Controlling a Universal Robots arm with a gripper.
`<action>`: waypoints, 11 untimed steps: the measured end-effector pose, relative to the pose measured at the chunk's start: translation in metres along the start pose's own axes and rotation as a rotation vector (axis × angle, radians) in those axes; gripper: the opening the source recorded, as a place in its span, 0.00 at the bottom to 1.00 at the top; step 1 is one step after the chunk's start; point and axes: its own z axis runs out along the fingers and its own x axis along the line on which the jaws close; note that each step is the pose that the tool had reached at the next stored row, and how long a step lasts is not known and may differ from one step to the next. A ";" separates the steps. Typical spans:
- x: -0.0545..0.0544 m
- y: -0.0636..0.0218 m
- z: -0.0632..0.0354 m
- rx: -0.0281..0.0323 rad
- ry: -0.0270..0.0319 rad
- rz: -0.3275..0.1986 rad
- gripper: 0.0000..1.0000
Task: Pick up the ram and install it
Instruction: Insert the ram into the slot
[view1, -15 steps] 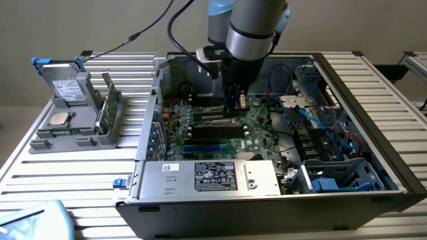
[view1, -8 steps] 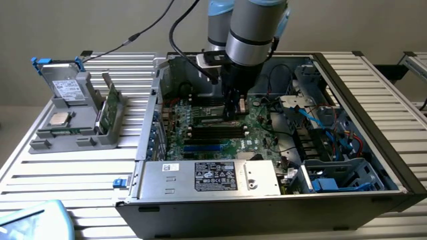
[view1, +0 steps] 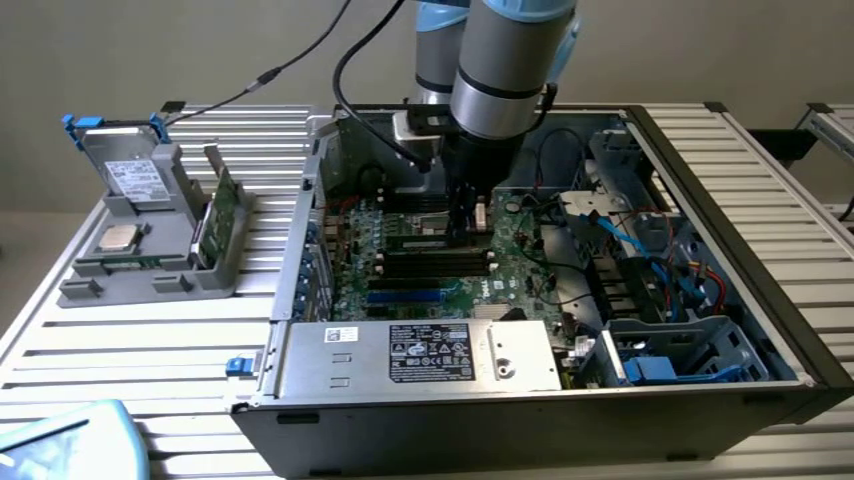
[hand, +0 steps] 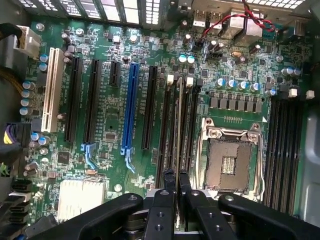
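The ram (hand: 178, 125) stands on edge and shows in the wrist view as a thin pale line. Its long axis runs parallel to the black slots (hand: 164, 125) it lies among, between the blue slot (hand: 131, 105) and the open socket (hand: 231, 160). It reaches out from between the fingertips toward the white latches (hand: 189, 82) at the slots' far ends. I cannot tell whether it is seated in a slot or just above one.

The gripper (hand: 176, 176) is clenched on the ram. Its two black fingers (hand: 165, 200) are nearly together, with the stick pinched between them.

In the exterior view the arm (view1: 501, 70) comes straight down into the open case (view1: 534, 420) with its wrist vertical. There the gripper (view1: 470, 222) is low over the board (view1: 400, 285), and a black cable (view1: 350, 90) loops beside the arm.

The case lies on its side on a slatted metal table (view1: 134, 345). On the exterior view's left, a grey tray (view1: 94, 285) holds a drive (view1: 134, 180), a silver chip (view1: 120, 238) and an upright green card (view1: 220, 215). A plain beige wall (view1: 160, 40) stands behind.
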 end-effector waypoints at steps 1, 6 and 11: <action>0.000 0.0000 0.0002 -0.0043 0.0037 0.004 0.14; 0.000 -0.0002 0.0019 -0.0174 0.0266 0.024 0.14; 0.000 -0.0006 0.0055 -0.0183 0.0460 0.038 0.14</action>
